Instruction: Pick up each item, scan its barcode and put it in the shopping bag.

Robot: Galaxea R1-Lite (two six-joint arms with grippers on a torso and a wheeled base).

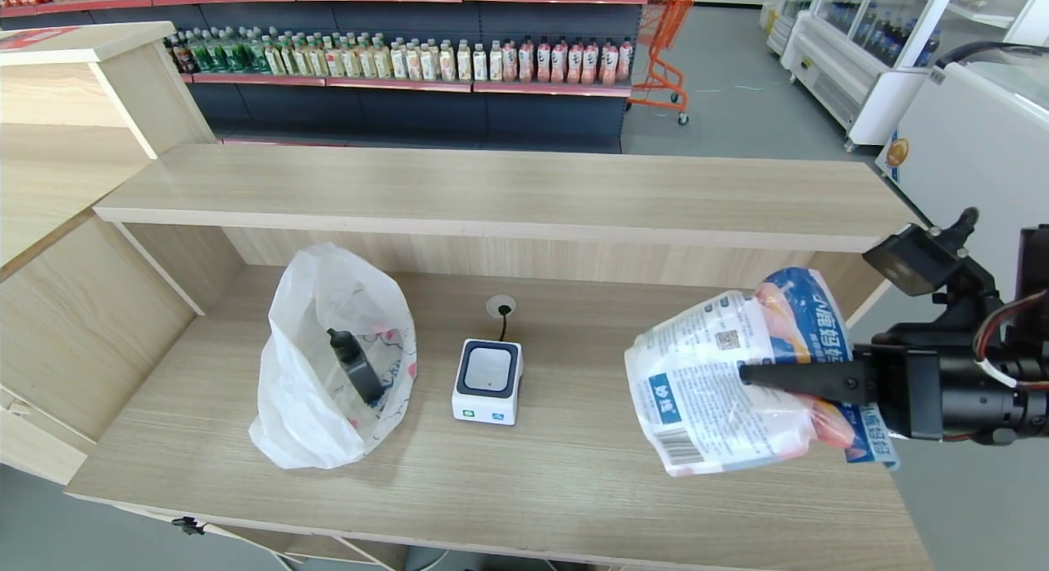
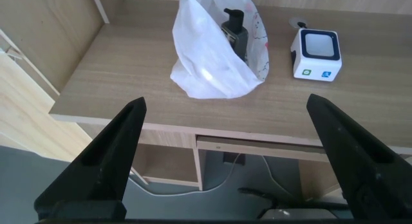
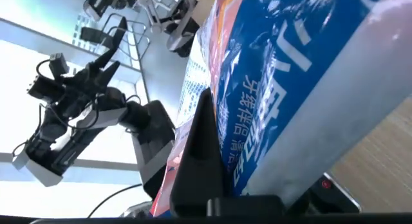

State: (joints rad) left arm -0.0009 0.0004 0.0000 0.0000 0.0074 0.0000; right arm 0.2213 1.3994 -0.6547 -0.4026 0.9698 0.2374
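My right gripper is shut on a white, blue and pink snack packet, held in the air above the right end of the counter, its barcode corner low and toward the front. The same packet crosses the right wrist view, with one black finger lying against it. A white barcode scanner sits mid-counter, left of the packet. The white shopping bag stands further left, holding a dark pump bottle. My left gripper hangs open in front of the counter's edge, bag and scanner beyond it.
A raised wooden ledge runs along the back of the counter, and a wooden wall closes its left end. Shelves of drink bottles and an orange cart stand across the aisle. White freezers are at right.
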